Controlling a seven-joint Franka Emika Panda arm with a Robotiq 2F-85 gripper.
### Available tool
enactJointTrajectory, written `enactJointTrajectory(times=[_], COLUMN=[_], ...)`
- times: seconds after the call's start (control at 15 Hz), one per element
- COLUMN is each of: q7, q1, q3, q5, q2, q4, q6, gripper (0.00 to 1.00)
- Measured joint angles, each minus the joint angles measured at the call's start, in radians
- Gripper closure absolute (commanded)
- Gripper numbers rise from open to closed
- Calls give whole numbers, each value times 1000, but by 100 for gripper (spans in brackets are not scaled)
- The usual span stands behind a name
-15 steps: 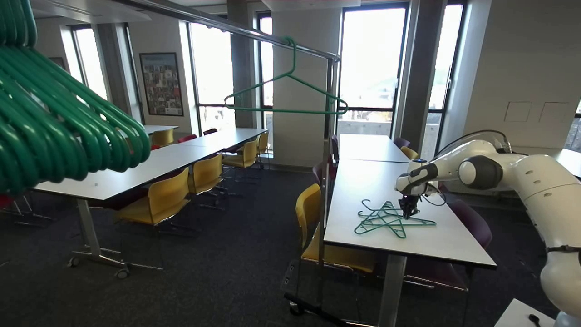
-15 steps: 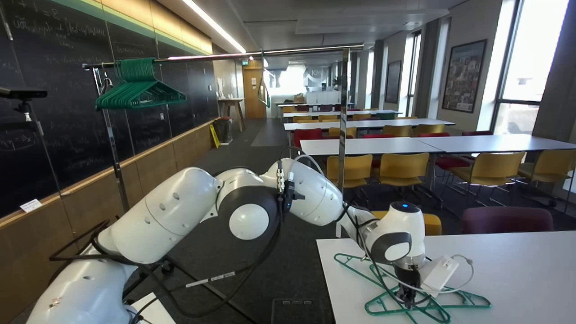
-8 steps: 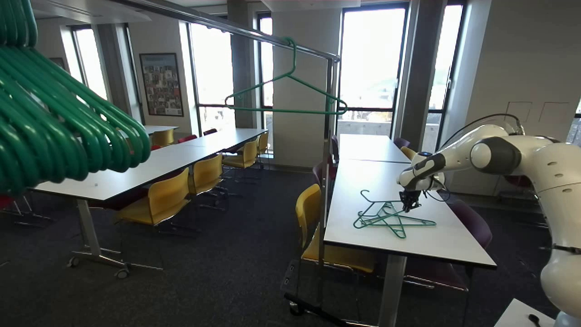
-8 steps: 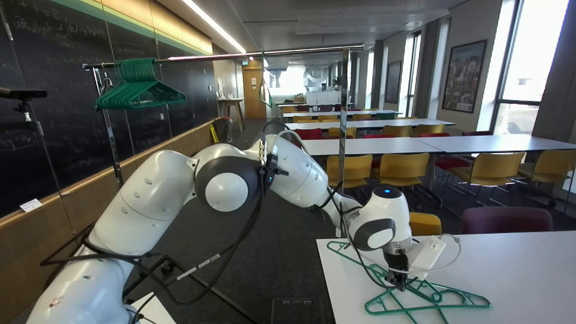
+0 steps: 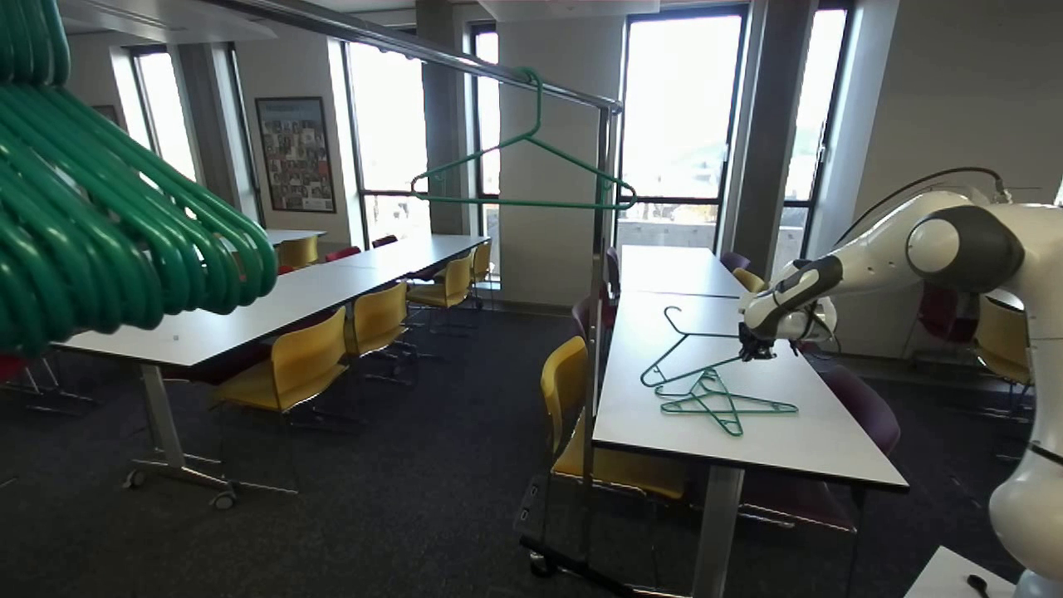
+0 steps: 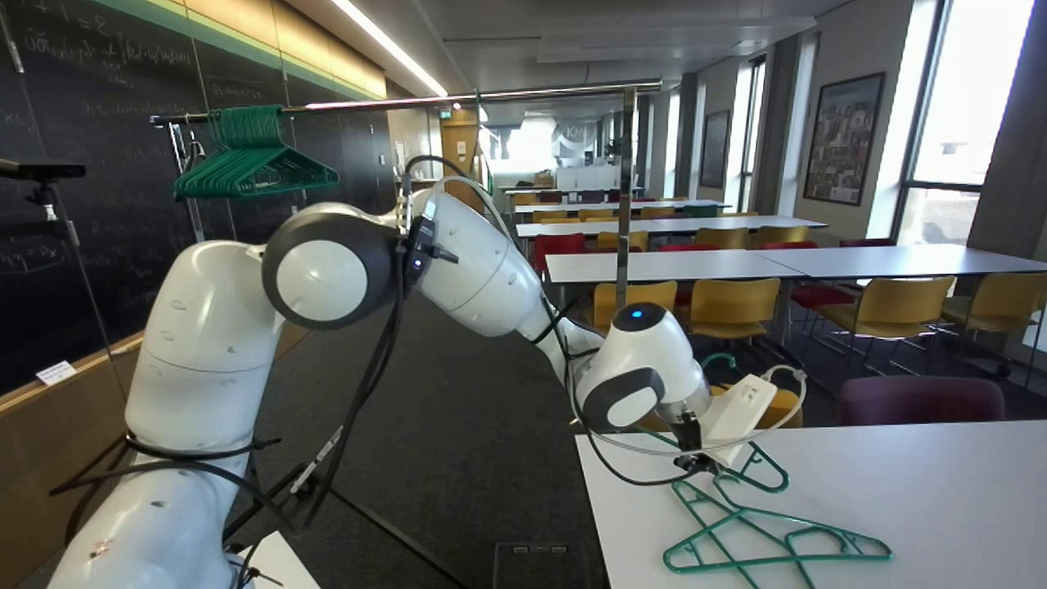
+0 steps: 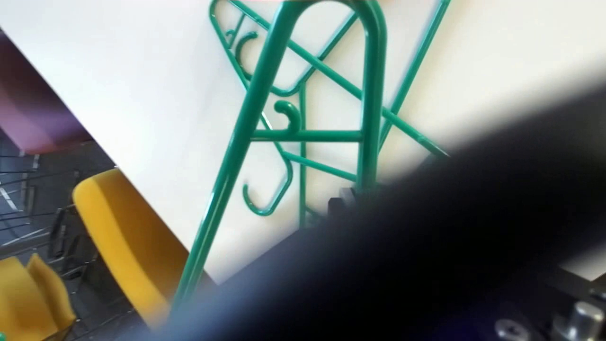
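Observation:
My gripper is shut on the bar of a green plastic hanger and holds it raised above the white table. In an exterior view the gripper is partly hidden by the wrist and a white box on it. In the wrist view the held hanger stands close to the camera, its looped end upward; a dark blurred gripper body covers much of that view. Two more green hangers lie crossed on the table below; they also show in the wrist view.
A metal rack rail runs above the floor beside the table. One green hanger hangs on it; a dense bunch of green hangers hangs farther along. A yellow chair and a purple chair stand by the table.
The gripper has risen from the pile, carrying one hanger up and away from the two others, which stay on the table. The arm's elbow has lifted and drawn back.

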Motion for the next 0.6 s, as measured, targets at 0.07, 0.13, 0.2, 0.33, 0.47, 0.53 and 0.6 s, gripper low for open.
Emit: enactJointTrajectory(times=[0.07,0.13,0.2,0.33,0.47,0.53,0.6], q7=[3,5,5,7,20,23,12], q1=[0,-4,-12,-25,-20,8,50], q3=[6,21,45,90,115,105,78], q5=[18,42,74,123,151,180,230], q2=[-36,-72,-109,-169,-213,-227,-240], q4=[-53,-103,-156,-240,-307,-338,-346], q6=[75,137,196,319,450,528,554], gripper=[98,98,98,98,98,98,98])
